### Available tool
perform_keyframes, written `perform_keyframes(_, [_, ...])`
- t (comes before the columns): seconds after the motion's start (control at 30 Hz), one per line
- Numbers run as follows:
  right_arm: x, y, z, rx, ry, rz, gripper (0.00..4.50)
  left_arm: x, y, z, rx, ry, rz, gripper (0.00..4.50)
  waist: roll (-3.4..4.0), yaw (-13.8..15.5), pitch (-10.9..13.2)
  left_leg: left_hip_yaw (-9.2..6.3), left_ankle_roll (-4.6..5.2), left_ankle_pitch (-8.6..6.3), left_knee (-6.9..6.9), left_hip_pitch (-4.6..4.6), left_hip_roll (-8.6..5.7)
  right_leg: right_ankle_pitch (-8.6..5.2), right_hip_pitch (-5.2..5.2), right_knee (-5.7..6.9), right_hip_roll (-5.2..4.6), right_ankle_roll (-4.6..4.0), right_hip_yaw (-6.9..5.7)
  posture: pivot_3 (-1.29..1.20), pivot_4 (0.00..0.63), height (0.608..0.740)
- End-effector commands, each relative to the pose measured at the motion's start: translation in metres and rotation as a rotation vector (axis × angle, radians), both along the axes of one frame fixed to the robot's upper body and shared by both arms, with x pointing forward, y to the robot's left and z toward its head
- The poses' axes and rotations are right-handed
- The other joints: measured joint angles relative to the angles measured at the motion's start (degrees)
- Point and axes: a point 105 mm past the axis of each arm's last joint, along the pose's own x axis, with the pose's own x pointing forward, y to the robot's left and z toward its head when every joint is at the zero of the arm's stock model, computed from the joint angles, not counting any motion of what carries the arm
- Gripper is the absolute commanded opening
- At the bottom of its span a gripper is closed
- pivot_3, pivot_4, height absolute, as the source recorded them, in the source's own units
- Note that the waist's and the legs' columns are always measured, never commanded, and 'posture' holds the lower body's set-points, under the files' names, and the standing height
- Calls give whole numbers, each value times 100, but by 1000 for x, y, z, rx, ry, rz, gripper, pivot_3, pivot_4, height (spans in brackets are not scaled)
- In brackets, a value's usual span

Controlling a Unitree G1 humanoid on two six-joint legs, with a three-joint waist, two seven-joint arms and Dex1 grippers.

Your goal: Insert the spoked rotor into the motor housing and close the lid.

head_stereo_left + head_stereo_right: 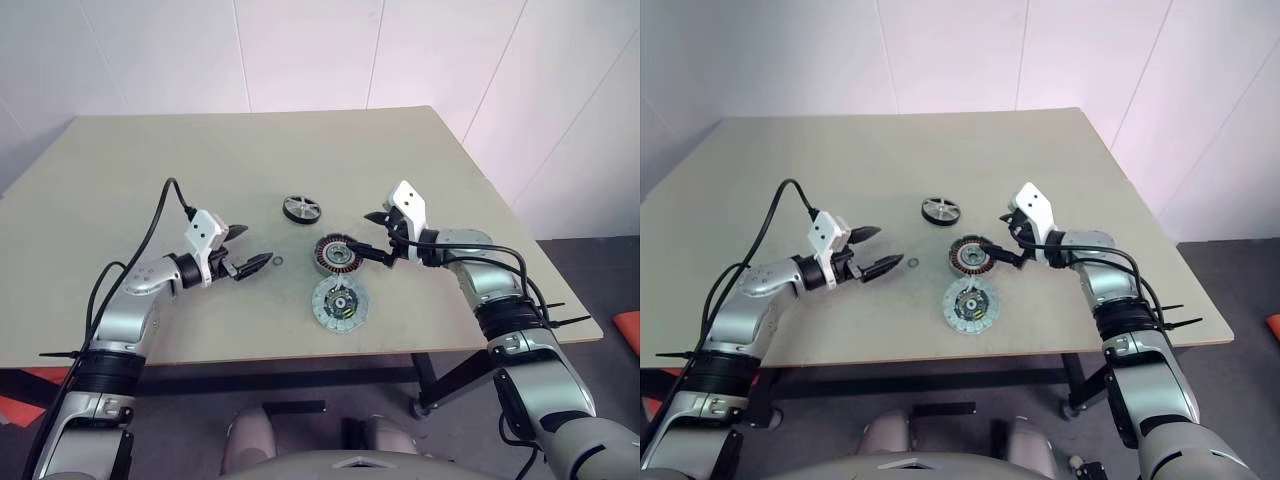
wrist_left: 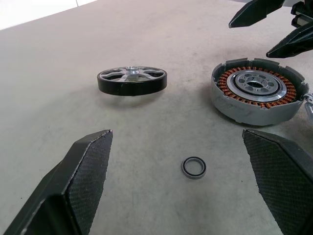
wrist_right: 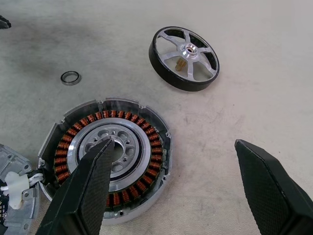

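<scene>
From the head camera I see the beige counter [image 1: 120,180] with three parts in a loose group near its middle. The spoked rotor [image 1: 301,209] lies flat at the far side of the group, the motor housing [image 1: 337,254] sits nearer and a bit to the right of it, and the lid [image 1: 341,304] lies just in front of the housing, at the near side. A small washer ring [image 1: 278,261] rests to the left of the housing. My left tool [image 1: 246,258] hangs over the counter left of the washer, fingers spread apart and empty. My right tool [image 1: 373,236] is at the right rim of the housing, also spread wide, gripping nothing.

Through the left wrist camera, the two black fingers [image 2: 83,171] stand far apart, with the washer ring [image 2: 194,167] lying on the counter between and beyond them. The rotor [image 2: 132,81] and the housing [image 2: 257,90], copper coils showing, lie further on, well apart from each other.

Through the right wrist camera, one finger [image 3: 85,191] is over the housing's [image 3: 105,159] centre and the other off to its side. The rotor [image 3: 184,58] lies beyond, and an edge of the lid [image 3: 12,196] is just beside the housing.
</scene>
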Motion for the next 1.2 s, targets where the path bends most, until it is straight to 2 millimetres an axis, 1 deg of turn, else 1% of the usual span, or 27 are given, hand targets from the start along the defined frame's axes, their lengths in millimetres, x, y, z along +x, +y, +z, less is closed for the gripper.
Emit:
perform_keyframes(0.03, [4,4,19,7,-74,11,4432,2,-5,16,0,-56,-21,4497,0,0,0,0,0,0,0,0,0,0,0,0,0,0,0,0,0,740])
perform_keyframes(0.23, [5,4,20,7,-77,7,4432,3,-9,11,9,-40,-27,4497,0,0,0,0,0,0,1,0,0,0,0,1,0,0,0,0,0,740])
perform_keyframes(0.43, [6,4,20,8,-79,5,4432,3,-15,-9,101,-30,-35,4497,0,0,0,0,0,0,1,0,0,0,1,2,0,0,0,0,0,740])
perform_keyframes(0.57, [6,4,20,9,-81,1,4432,3,-18,-18,154,-33,-47,4497,0,0,0,0,0,0,2,0,0,0,1,1,0,0,0,0,0,740])
perform_keyframes(0.77, [6,2,21,9,-82,-4,4432,3,-27,-35,189,-21,-68,4497,0,4,0,0,0,0,4,0,-1,0,2,1,-1,0,1,0,0,740])
perform_keyframes(1.2, [4,-1,21,-4,-75,0,4432,-5,-35,-43,181,-3,-91,4497,1,4,-1,-1,0,0,4,1,0,0,2,2,0,0,0,0,0,740])
